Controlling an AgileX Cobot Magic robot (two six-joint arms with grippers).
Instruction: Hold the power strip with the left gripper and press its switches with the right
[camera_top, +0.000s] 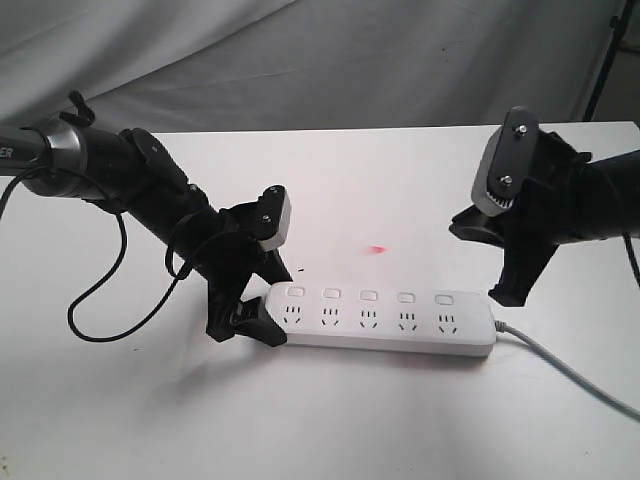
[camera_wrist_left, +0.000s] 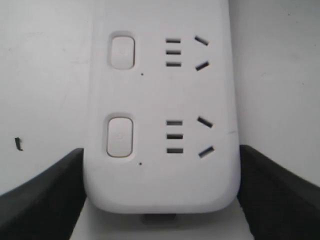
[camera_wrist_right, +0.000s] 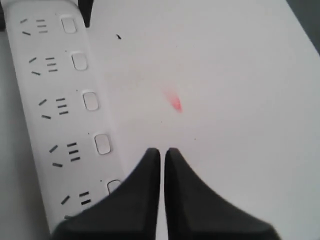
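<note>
The long white power strip (camera_top: 385, 325) lies on the white table, its grey cord (camera_top: 570, 375) leaving at the right end. My left gripper (camera_top: 268, 300) holds its left end; in the left wrist view both black jaws press the sides of the strip (camera_wrist_left: 160, 185). Small white switches (camera_top: 368, 296) run in a row above the sockets, and two of these switches (camera_wrist_left: 120, 136) show close up. My right gripper (camera_top: 508, 293) hangs shut well above the table behind the strip's right end, touching nothing. In its own view the right gripper (camera_wrist_right: 162, 151) has only a thin slit between the jaws, beside the switches (camera_wrist_right: 90, 100).
A small red spot (camera_top: 377, 249) marks the table (camera_top: 330, 170) behind the strip. A loose black cable loop (camera_top: 110, 300) hangs from the left arm over the table. Grey cloth backs the scene. A tiny black mark (camera_wrist_right: 118, 36) lies near the strip's far end.
</note>
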